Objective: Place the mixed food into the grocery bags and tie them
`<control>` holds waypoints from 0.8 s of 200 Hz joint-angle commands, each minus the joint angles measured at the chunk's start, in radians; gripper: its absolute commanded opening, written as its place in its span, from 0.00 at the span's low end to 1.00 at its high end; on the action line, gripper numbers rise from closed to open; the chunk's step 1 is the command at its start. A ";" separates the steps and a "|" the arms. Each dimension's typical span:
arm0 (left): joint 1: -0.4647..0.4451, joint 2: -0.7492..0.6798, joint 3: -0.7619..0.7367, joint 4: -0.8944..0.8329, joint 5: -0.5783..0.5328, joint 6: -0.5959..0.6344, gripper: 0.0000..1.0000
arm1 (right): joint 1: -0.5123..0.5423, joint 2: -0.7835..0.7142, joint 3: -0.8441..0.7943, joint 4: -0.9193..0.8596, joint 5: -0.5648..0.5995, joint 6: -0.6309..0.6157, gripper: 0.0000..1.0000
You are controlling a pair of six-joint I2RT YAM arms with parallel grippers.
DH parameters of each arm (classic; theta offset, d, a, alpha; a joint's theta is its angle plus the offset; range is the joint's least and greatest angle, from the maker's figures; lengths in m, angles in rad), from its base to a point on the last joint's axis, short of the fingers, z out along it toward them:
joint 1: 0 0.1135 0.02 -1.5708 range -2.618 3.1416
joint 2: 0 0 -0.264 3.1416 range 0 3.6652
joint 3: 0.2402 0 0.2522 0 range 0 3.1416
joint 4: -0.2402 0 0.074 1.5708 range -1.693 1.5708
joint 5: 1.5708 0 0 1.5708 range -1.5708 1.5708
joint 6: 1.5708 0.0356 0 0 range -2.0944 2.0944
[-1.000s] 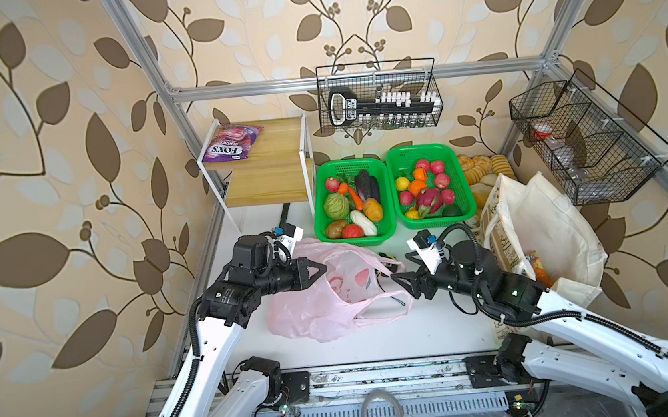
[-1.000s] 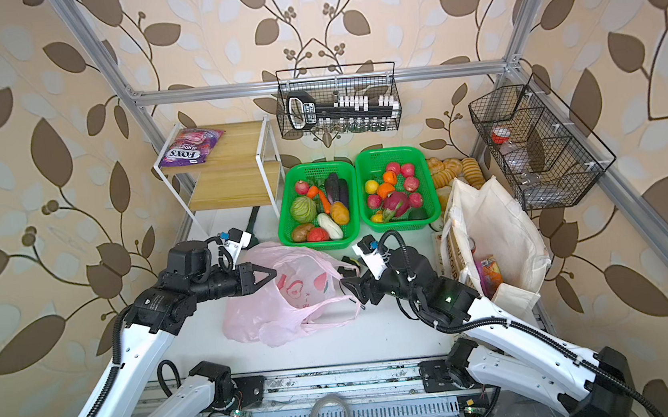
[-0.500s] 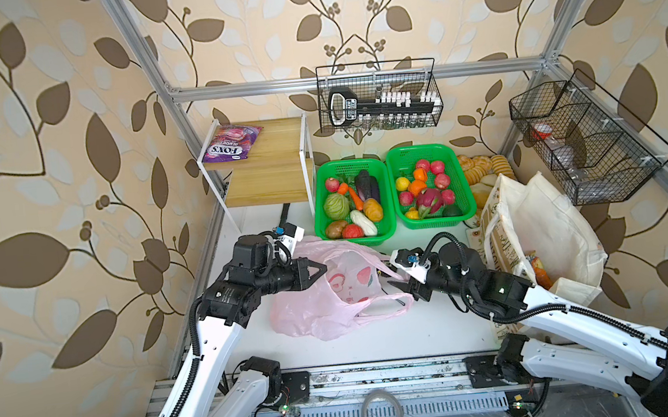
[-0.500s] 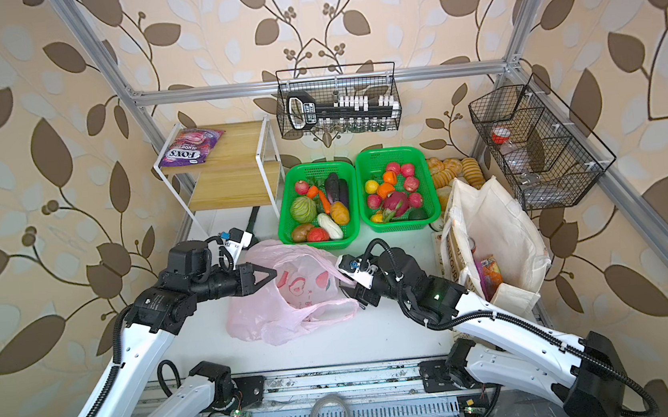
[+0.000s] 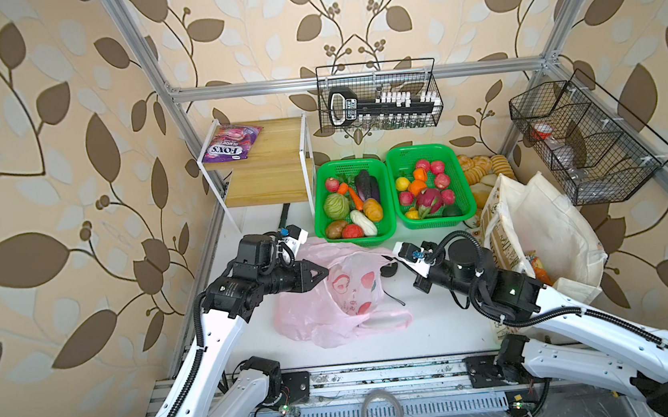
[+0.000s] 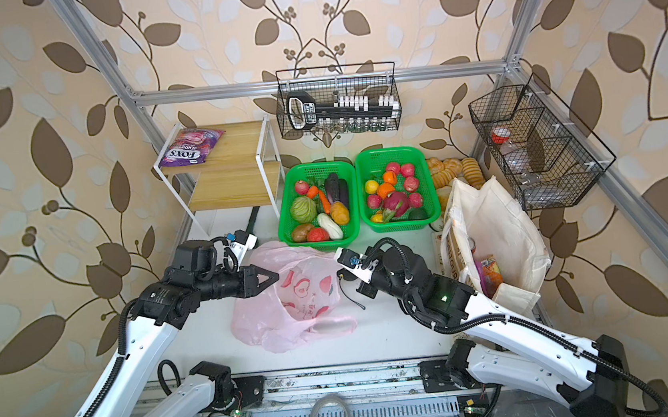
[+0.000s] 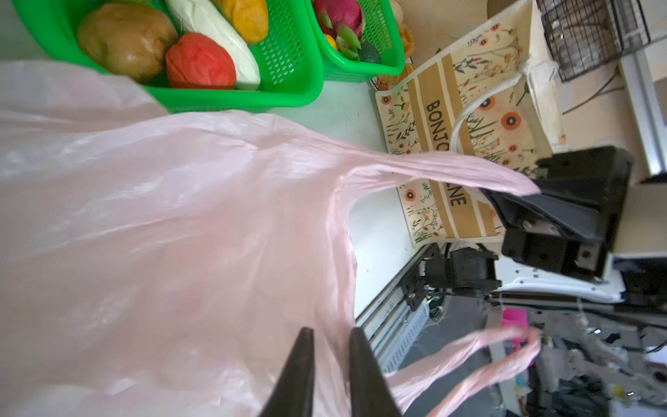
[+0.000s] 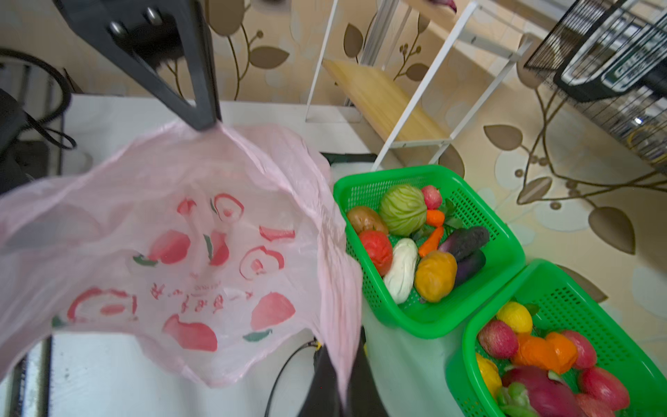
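You have the plastic bag (image 5: 332, 297) mid-bench (image 5: 439, 324), with the left tool (image 5: 324, 272) at its left side and the right tool (image 8: 341, 393) at its right. Behind it the left basket (image 5: 352, 240) and right basket (image 5: 438, 221) sit side by side, with the dragon fruit (image 5: 427, 200) in the right one. The shelf rack (image 5: 271, 178) stands back left, with a packet (image 5: 230, 142) on top. The tote (image 5: 543, 231) stands at the right, with bread loaves (image 5: 482, 164) behind it.

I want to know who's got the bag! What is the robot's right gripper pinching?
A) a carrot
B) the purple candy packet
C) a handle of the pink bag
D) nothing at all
C: in the left wrist view the right gripper is shut on one loop handle of the pink bag.
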 commanded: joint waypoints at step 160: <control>-0.669 0.145 0.098 0.079 -0.889 -0.382 0.93 | -0.127 0.289 0.430 -0.383 0.026 0.715 0.00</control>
